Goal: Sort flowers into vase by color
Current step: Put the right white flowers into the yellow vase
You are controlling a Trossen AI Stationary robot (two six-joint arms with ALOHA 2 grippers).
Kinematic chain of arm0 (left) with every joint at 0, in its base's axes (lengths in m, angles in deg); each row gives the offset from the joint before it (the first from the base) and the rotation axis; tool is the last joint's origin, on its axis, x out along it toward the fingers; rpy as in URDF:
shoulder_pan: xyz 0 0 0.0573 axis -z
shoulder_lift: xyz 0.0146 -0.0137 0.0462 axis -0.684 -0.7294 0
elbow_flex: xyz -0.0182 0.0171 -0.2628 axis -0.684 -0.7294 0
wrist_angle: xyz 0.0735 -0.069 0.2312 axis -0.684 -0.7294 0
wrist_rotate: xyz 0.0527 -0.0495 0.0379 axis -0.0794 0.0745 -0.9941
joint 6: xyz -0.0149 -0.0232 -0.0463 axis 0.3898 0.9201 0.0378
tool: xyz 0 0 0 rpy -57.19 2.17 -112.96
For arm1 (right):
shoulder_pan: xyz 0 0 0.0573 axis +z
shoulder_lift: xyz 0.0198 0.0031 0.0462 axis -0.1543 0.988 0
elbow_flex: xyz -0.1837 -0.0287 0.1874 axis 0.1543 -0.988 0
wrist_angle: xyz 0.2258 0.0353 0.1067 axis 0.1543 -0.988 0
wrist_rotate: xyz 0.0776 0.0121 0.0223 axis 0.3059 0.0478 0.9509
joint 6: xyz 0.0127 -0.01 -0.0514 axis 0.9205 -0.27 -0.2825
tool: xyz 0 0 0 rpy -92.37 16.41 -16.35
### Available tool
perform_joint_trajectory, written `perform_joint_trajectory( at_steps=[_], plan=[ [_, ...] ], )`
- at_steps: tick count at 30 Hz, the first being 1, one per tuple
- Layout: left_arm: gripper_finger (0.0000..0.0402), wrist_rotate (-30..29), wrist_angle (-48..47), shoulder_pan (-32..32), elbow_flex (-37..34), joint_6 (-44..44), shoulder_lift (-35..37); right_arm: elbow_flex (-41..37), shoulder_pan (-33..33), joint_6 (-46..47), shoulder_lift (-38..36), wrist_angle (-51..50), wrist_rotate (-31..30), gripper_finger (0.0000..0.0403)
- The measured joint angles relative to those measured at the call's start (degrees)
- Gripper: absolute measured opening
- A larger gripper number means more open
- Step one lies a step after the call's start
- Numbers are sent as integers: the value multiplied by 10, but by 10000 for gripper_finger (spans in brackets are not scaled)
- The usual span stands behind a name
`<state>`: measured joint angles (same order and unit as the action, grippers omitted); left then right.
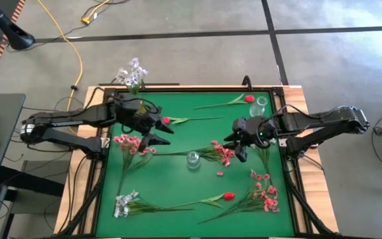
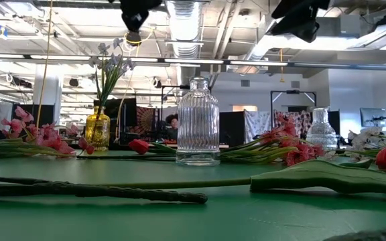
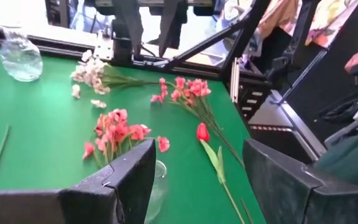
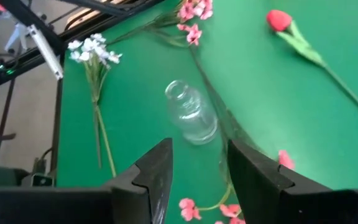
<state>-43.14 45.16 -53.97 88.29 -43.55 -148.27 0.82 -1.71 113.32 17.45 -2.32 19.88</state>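
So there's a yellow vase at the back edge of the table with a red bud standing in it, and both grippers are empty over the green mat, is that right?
Not quite. The yellow vase at the back edge holds a whitish-lavender cluster, not a red bud; the low view shows it. The rest stands: the left gripper and the right gripper hang over the green mat, both open and empty.
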Motion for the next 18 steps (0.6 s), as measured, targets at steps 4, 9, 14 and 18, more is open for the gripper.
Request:
perform_joint_trajectory(
  at_steps=[4, 9, 14, 18],
  plan=[
    [229, 1, 44, 0, 0, 0, -29, 0, 28, 17, 0, -16, 0, 179],
    [229, 1, 82, 0, 0, 0, -45, 0, 58, 88, 0, -77, -1, 179],
    [229, -11, 92, -1, 0, 0, -47, -8, 87, 179, 0, -142, -2, 179],
    [229, -19, 94, -1, 0, 0, -47, -23, 99, 285, 1, -176, -2, 179]
  ],
)
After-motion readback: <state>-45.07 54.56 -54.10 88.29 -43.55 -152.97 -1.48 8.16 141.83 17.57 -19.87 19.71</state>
